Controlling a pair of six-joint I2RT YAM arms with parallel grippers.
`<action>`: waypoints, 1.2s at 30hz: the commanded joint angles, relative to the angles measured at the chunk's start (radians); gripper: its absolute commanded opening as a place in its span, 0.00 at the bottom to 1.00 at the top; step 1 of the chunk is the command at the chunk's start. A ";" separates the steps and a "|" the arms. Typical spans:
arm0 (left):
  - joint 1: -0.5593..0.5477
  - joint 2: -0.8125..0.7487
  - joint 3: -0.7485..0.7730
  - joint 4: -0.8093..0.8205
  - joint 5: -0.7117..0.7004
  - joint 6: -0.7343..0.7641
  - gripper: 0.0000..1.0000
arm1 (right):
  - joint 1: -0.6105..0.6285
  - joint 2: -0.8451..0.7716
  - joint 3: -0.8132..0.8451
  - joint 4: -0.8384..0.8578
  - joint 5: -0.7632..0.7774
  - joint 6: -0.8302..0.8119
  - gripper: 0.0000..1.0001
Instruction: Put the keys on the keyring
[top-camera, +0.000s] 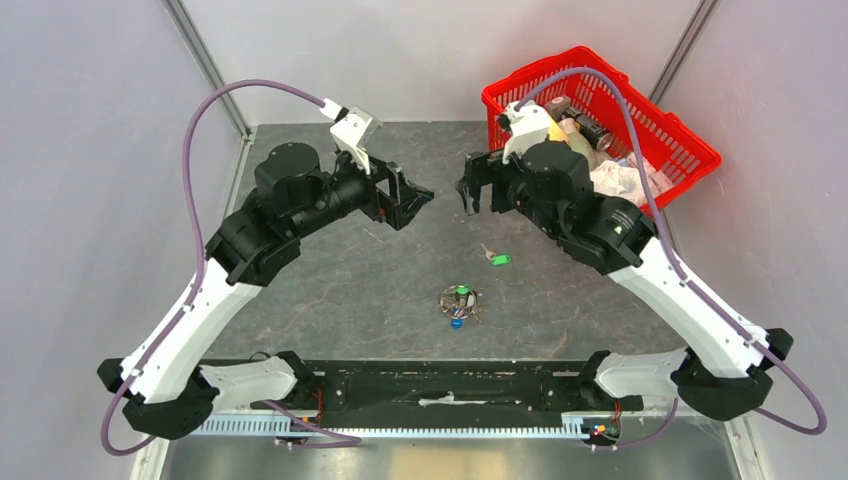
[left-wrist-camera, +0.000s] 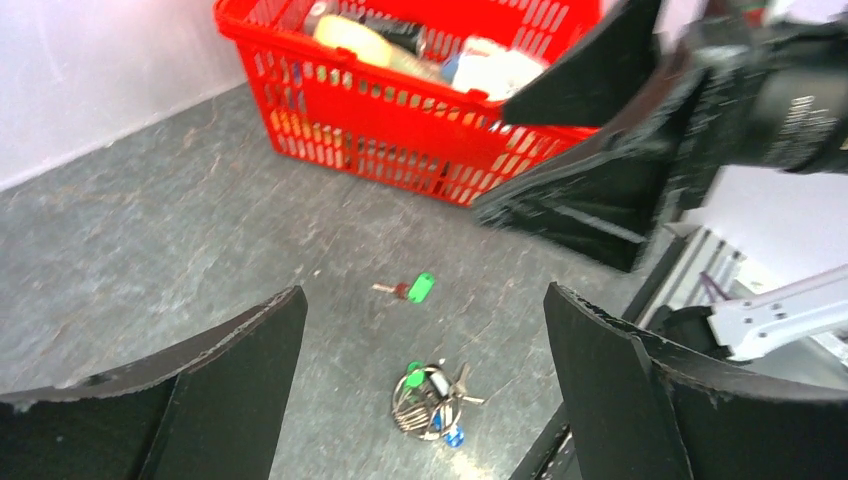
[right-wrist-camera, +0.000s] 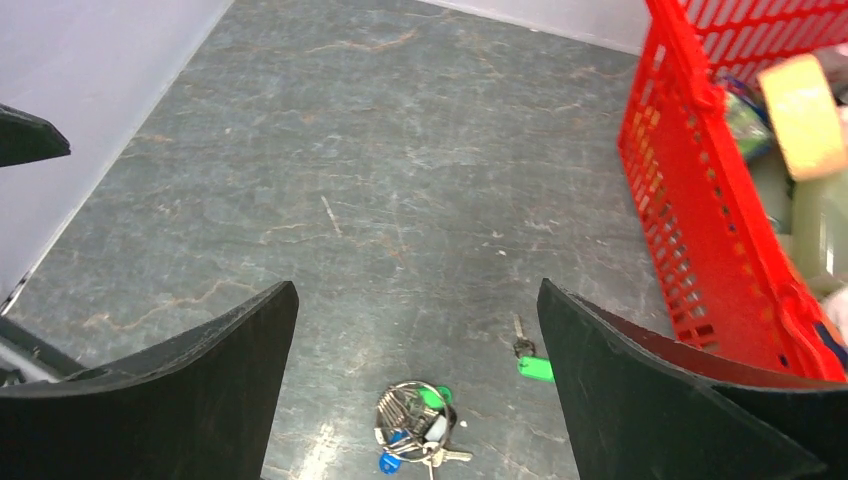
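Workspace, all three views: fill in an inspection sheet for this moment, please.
Surface: dark grey table, scuffed.
Job's things: keyring lies mid-table with green- and blue-headed keys bunched at it; whether they are threaded on cannot be told. One loose green key lies apart, toward the basket.
Clutter: red basket at the far right corner, holding bottles and crumpled wrapping.
Hands: left hand and right hand both open, empty, above the table.
Cables: purple cables loop from each arm; the right one arcs over the basket.
Surroundings: plain grey walls.
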 joint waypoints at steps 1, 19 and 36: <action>-0.006 0.010 -0.058 -0.016 -0.081 0.059 0.95 | 0.002 -0.106 -0.063 0.011 0.127 0.059 0.97; -0.006 -0.154 -0.347 -0.013 -0.189 -0.001 0.95 | 0.000 -0.296 -0.437 -0.032 -0.138 0.027 0.97; -0.006 -0.441 -0.645 -0.051 -0.203 -0.053 0.94 | 0.001 -0.188 -0.764 0.255 -0.321 0.036 0.90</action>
